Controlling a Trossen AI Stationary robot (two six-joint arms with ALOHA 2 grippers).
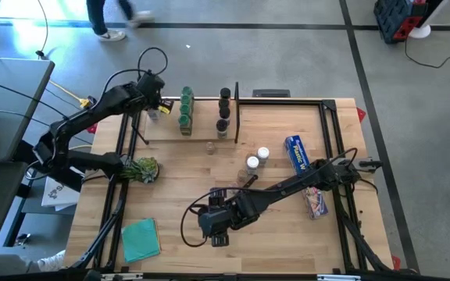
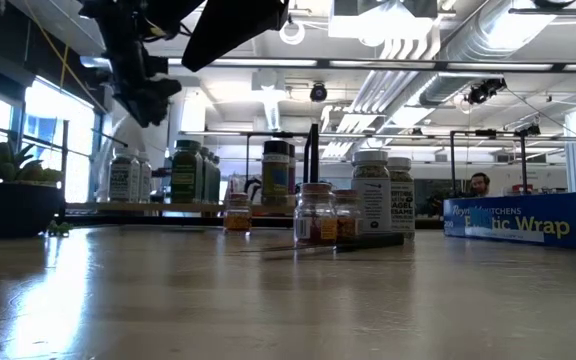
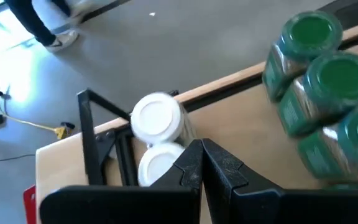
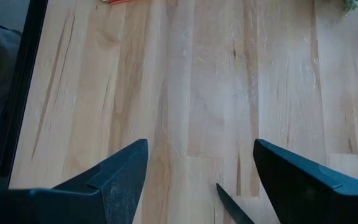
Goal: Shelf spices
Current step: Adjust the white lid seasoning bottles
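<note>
Hovering clenched over white-capped jars [image 3: 156,118], left gripper [image 3: 201,163] hides one; right gripper [image 4: 194,171] released.

Left gripper [image 1: 156,105] hovering over shelf [image 1: 201,133] at its 9 o'clock end, near white-capped spices [image 1: 153,114]. Green-capped jars [image 1: 186,112] and black-capped jars [image 1: 223,109] standing on shelf. Right gripper [image 1: 219,234] hanging over table [image 1: 178,195], 6 o'clock of two white-capped jars [image 1: 257,158]; blue wrap box [image 1: 297,154] lying at their 3 o'clock.
</note>
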